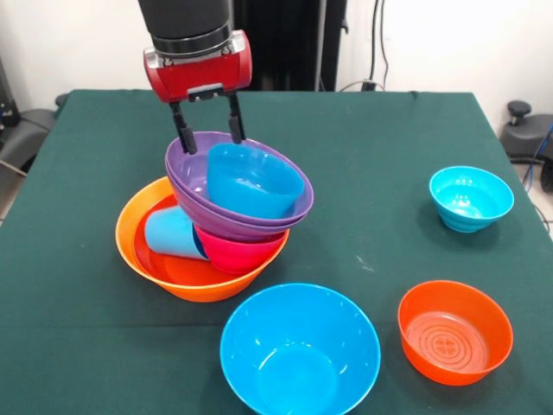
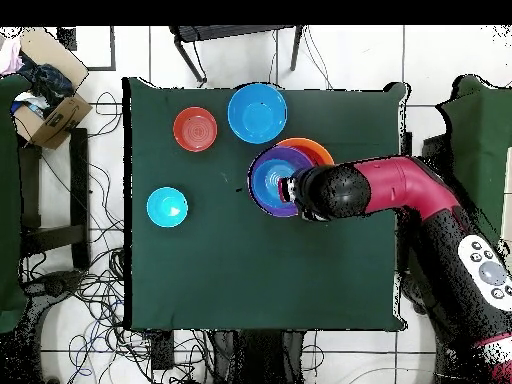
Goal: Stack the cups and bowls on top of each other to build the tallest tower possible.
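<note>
Well, the table (image 1: 415, 121) under its green cloth is the largest thing before me, and my arm (image 2: 400, 185) reaches across it from the side in the overhead view, coming straight down in the front view so that my wrist points at the pile. My claw (image 1: 207, 128) hangs with its two dark fingers (image 1: 181, 130) spread apart, holding nothing; their tips sit at the far rim of the purple bowls (image 1: 233, 216), one just outside it and one just inside as far as I can tell.

Next in size, the tower (image 1: 212, 216) stands left of the middle. Its base is the big orange bowl (image 1: 138, 251). Inside that bowl the light blue cup (image 1: 170, 233) lies on its side, just beside a red-pink bowl (image 1: 242, 252). The two nested purple bowls rest tilted on top, leaning towards the right, and a blue bowl (image 1: 251, 180) sits tipped inside them.

At the near edge, just in front of the tower, a large blue bowl (image 1: 298, 350) stands upright and apart from it. To its right, close beside it, stands a smaller red-orange bowl (image 1: 455, 330), upright. Farther back on the right a small cyan bowl (image 1: 471, 199) stands alone, well apart from everything else.
</note>
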